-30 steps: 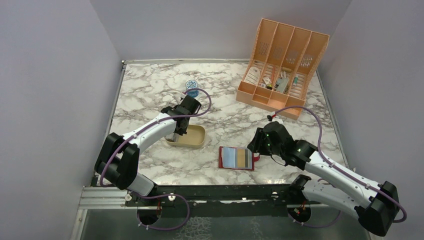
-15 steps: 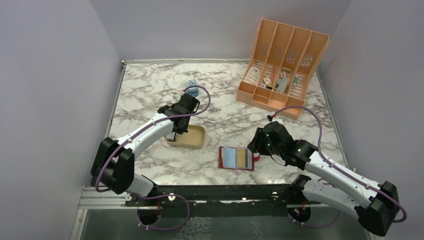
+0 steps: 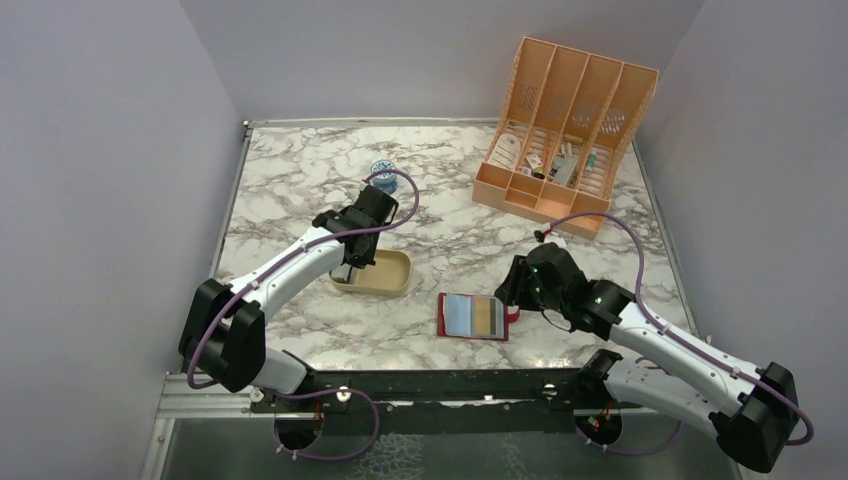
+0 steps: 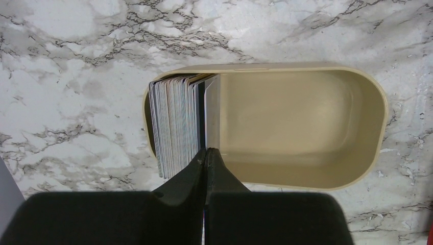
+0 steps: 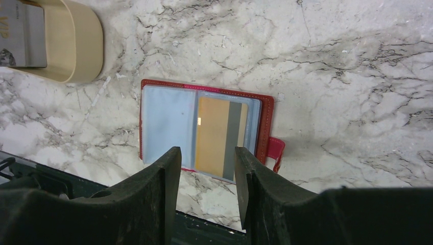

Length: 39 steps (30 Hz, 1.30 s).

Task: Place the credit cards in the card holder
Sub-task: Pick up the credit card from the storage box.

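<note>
The left gripper [image 4: 206, 153] is down in the left end of the tan tray [image 4: 379, 127], where the credit cards [image 4: 176, 122] stand on edge in a tight stack. Its jaws are pressed together right at the near edge of the end card [image 4: 212, 112], the one facing the tray's bare right half. To me it looks like a pinch on that single card, though the grip is too thin to be sure.

The card holder [image 5: 168, 122] lies open and flat on the marble, near and to the right of the tray. One gold card [image 5: 219, 135] already sits in its right pocket. The right gripper [image 5: 207, 153] hovers above the holder with its jaws apart, holding nothing.

To do this well, I'd lift straight up and slowly, so that neighbouring cards aren't dragged out. Check that only one comes away. Then carry it across flat and low, lining its short edge up with a pocket mouth.
</note>
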### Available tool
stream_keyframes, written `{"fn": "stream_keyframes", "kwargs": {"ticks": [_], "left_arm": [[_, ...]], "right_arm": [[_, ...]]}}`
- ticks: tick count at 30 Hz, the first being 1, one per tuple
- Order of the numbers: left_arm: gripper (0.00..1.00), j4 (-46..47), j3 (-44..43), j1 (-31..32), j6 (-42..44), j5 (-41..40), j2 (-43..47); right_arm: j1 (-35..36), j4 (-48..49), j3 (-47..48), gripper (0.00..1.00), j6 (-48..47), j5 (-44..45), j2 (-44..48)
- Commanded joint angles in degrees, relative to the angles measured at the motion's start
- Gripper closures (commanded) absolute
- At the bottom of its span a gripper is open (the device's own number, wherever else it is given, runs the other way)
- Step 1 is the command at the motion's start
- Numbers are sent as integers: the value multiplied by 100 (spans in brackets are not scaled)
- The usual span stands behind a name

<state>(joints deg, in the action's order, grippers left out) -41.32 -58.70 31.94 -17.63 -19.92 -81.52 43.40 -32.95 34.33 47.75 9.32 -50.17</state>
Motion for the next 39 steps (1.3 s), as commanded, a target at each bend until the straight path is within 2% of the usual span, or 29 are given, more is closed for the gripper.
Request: {"fn": "stream_keyframes", "kwargs": {"ticks": [1,9,10,12,18,20,21,22,39], "left_arm": [[100,-51,-147,-28,-80,89,202],[100,-64,-120,-30,-10,98,74],[96,-75,-125,-29,-5,37,59],[100,-101,-135,-29,36,-15,33],[100,-106,-141,-26,64,17,5],[89,-133,-158,-30,69,-54,-51],[98,-146,-161,-30,89,-55,-68],[100,-152,-166,-26,108,-45,-81],[100,-341,-509,-30,76,27,257]], "right_arm": [[11,61,109,57,11,-61,85],[11,69,140,57,7,-63,104],[11,69,144,57,-1,-69,112],[11,71,149,57,-9,-62,114],[11,85,180,57,-27,-75,100],[11,91,176,57,-20,-95,94],[11,105,178,57,-30,-118,85],[11,109,167,57,-35,-124,82],[11,174,159,57,-53,-221,107]]}}
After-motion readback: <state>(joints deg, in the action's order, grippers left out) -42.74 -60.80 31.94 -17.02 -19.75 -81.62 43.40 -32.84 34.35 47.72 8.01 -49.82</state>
